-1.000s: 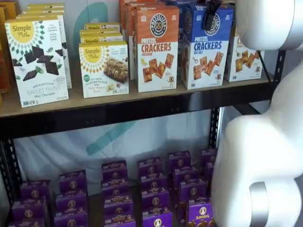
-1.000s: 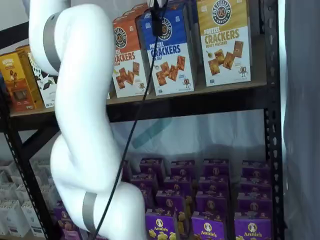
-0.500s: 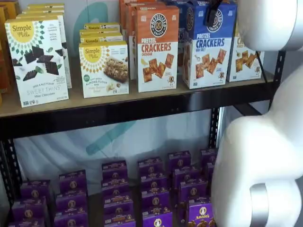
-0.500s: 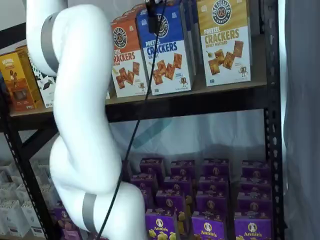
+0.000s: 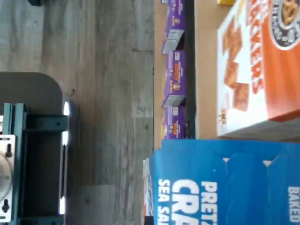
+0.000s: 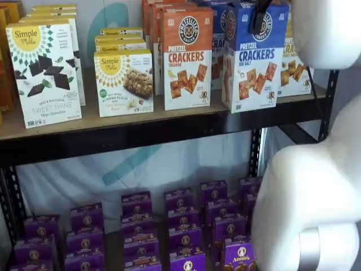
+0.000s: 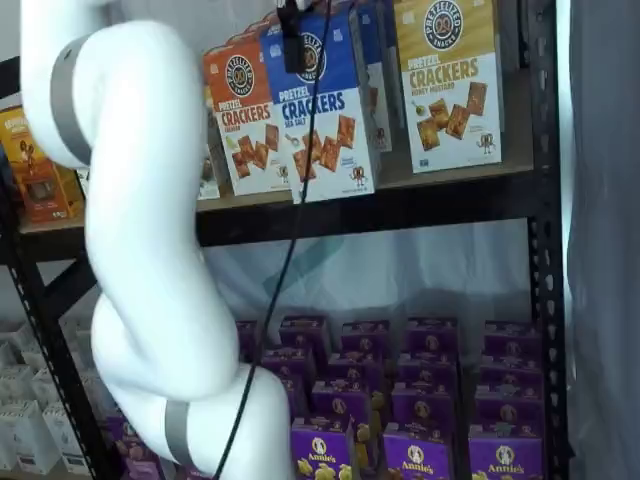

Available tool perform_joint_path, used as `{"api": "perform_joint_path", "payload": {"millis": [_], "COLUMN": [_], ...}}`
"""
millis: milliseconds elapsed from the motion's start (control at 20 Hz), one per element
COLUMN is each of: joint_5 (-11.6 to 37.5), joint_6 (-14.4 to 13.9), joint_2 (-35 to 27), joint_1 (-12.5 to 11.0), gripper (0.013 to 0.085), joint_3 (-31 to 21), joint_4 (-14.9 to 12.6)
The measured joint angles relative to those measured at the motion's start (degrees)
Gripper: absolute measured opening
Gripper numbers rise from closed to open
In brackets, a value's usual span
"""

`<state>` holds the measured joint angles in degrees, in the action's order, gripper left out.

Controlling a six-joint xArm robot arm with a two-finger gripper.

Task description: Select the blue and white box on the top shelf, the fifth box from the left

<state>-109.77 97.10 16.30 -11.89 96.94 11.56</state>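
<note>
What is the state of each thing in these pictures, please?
blue and white box: held at its top, pulled forward, its base overhanging the shelf's front edge.
tool: shut on the blue and white box.
top shelf: stocked with upright boxes.
orange Cheddar box: upright, in its row.
purple boxes: untouched on the lower level.

Blue and white box point(image 6: 252, 55) now pulled fwd w/ claw point(image 6: 260, 20), bottom overhanging top shelf point(image 6: 169, 127) front edge.
</note>
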Motion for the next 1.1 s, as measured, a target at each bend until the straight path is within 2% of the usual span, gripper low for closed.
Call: {"api": "perform_joint_path", "payload": {"millis": [600,1100], "joint_5": [0.7,2.1], "joint_6": [2.0,3.6], "joint_2": [10.6,15.1], "joint_1": [-1.1,-2.1], "gripper": [0.0570,0.0570], "joint_3": [-12.1,-18.7], "joint_4": [-1.8,-2.6]}}
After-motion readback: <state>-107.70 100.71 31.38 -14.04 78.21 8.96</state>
